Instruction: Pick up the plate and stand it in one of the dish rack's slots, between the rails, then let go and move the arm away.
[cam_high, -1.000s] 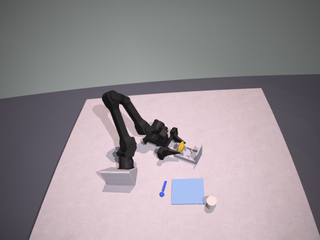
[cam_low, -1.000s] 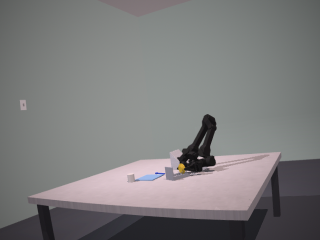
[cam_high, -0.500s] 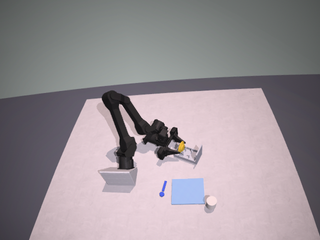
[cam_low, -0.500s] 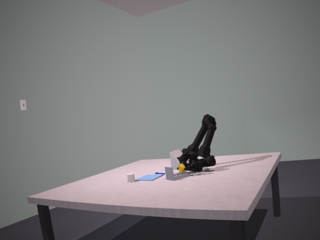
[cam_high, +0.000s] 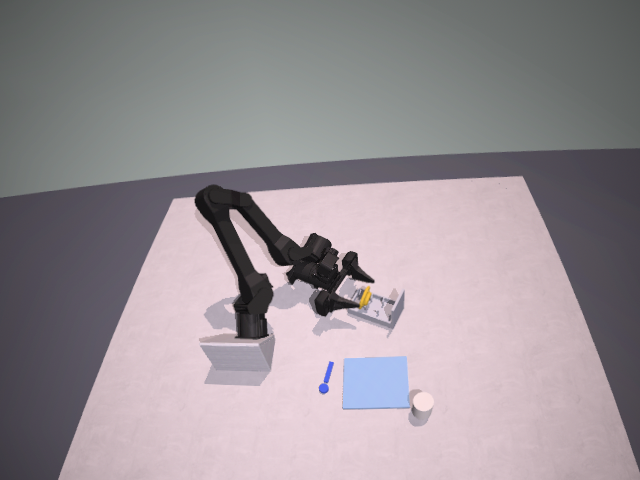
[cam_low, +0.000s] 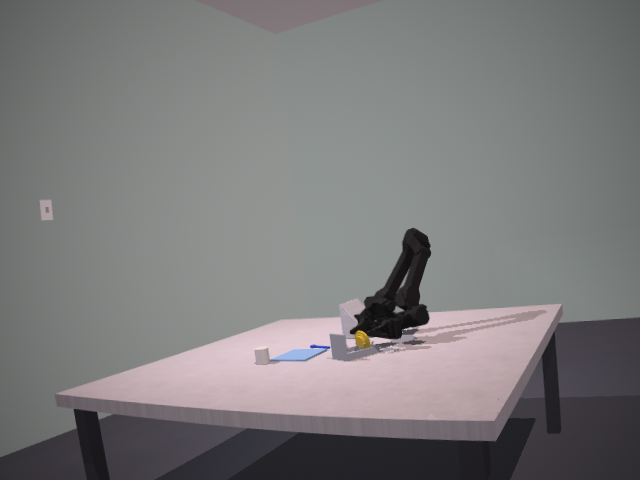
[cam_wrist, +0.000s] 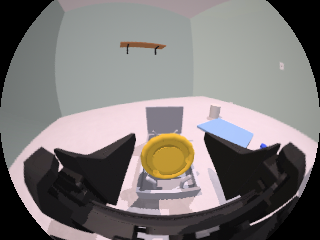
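Worktop (cam_high: 465, 310) carries dish rack (cam_high: 395, 310); yellow plate (cam_high: 366, 296) stands upright in a slot between its rails. I'd retreat straight back, level, so neither finger clips the rim. Arm folded low, gripper (cam_high: 355, 289) spread wide, holding nothing, straddling the plate.

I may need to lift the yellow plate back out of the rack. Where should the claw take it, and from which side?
Grip the plate by its top rim, coming from above. It stands on edge in the dish rack, so the upper rim is free. The claw is open, straddling it now.
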